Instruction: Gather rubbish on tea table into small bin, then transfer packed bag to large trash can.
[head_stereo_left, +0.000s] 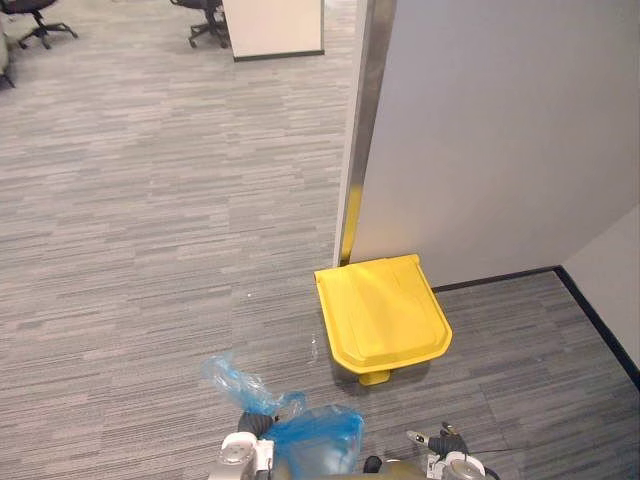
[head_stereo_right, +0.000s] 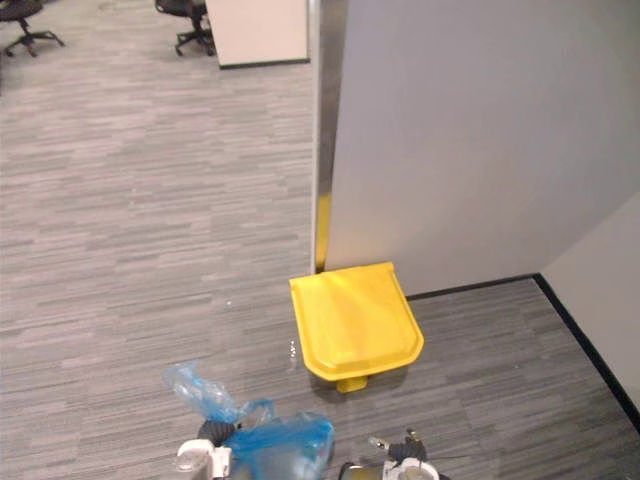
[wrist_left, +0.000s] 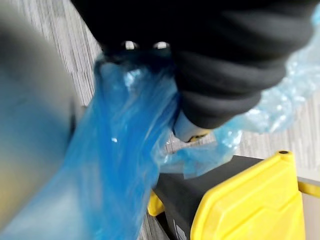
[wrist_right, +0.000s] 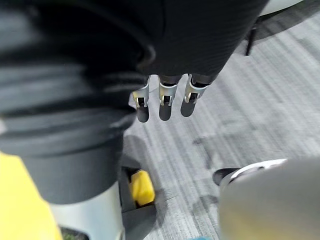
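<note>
Two robot hands sit low in front of us. Our left robot hand (wrist_left: 225, 65) is curled round the neck of the blue bag (head_stereo_left: 315, 440), and the bag's loose top pokes out past it. Our right robot hand (wrist_right: 190, 40) holds nothing, its fingers (wrist_right: 165, 107) hanging straight and relaxed. Just ahead on the carpet (head_stereo_left: 150, 250) stands the yellow bin (head_stereo_left: 385, 310), lid down, against the grey wall (head_stereo_left: 500, 130).

Blue bag (head_stereo_left: 318, 440) runs off the bottom edge, left hand (wrist_left: 230, 85) lost behind its plastic; far office chair (head_stereo_left: 207, 22) clipped up top.
</note>
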